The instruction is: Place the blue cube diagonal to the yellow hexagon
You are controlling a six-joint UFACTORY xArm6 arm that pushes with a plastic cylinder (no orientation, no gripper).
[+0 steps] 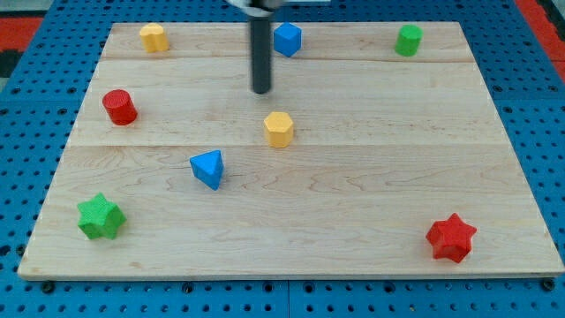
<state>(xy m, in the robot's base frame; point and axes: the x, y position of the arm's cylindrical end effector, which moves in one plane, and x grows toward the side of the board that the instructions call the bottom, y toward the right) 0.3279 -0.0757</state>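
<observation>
The blue cube (287, 39) sits near the top edge of the wooden board, just right of the rod. A yellow hexagon (278, 129) lies near the board's middle, below the cube. My tip (262, 91) is moving low over the board between them, left of and below the blue cube and a little above and left of the yellow hexagon, touching neither.
A second yellow block (154, 37) is at the top left, a green cylinder (408, 40) at the top right, a red cylinder (119, 107) at the left, a blue triangular block (208, 168) left of centre, a green star (99, 216) at bottom left, a red star (451, 237) at bottom right.
</observation>
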